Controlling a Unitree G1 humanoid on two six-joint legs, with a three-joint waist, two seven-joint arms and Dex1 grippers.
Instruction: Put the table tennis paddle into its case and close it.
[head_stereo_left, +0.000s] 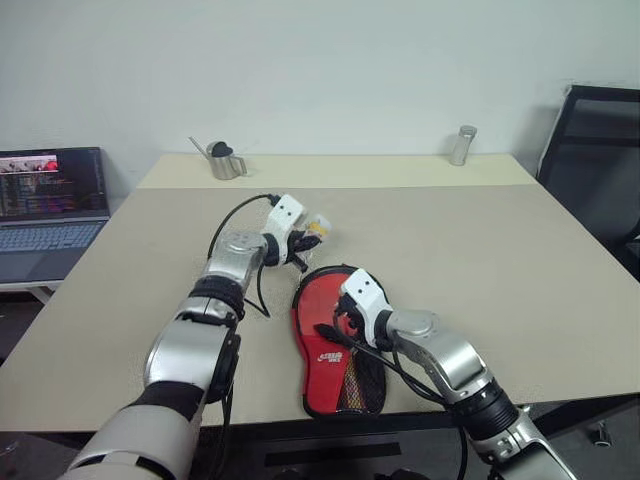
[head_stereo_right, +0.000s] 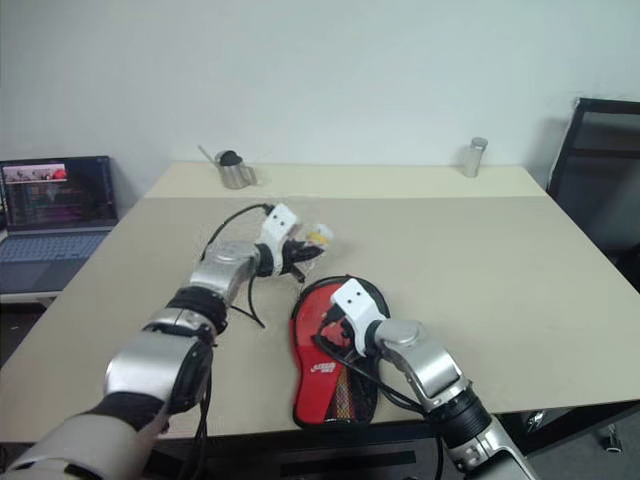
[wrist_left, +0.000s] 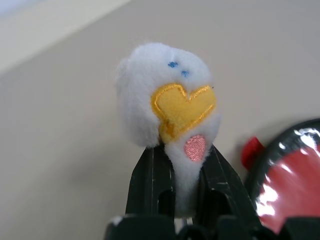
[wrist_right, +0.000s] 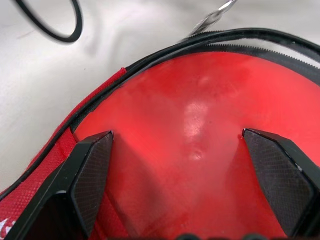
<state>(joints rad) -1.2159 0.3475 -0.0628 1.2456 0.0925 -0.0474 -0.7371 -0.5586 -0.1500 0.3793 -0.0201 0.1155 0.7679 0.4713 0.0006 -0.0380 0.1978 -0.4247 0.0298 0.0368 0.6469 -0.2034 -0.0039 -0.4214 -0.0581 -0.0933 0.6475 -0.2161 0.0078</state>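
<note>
red paddle (wrist_right: 200, 130) looks stiff in its soft case (head_stereo_left: 322, 375); my right pincer (wrist_right: 185, 165) gapes over it, left pincer (wrist_left: 187, 185) clenched on a plush toy (wrist_left: 170, 100).

The toy (wrist_left: 167, 107) pinched in my left end effector (wrist_left: 176, 187) is fluffy white plush with stitched yellow and pink patches. My black fingers (wrist_right: 90, 175) look like matt, textured plastic. The paddle (wrist_right: 200, 130) face is smooth, glossy red rubber. The case (head_stereo_left: 322, 372) is woven red cloth with black mesh. The table (head_stereo_left: 480, 240) is matt beige.
</note>
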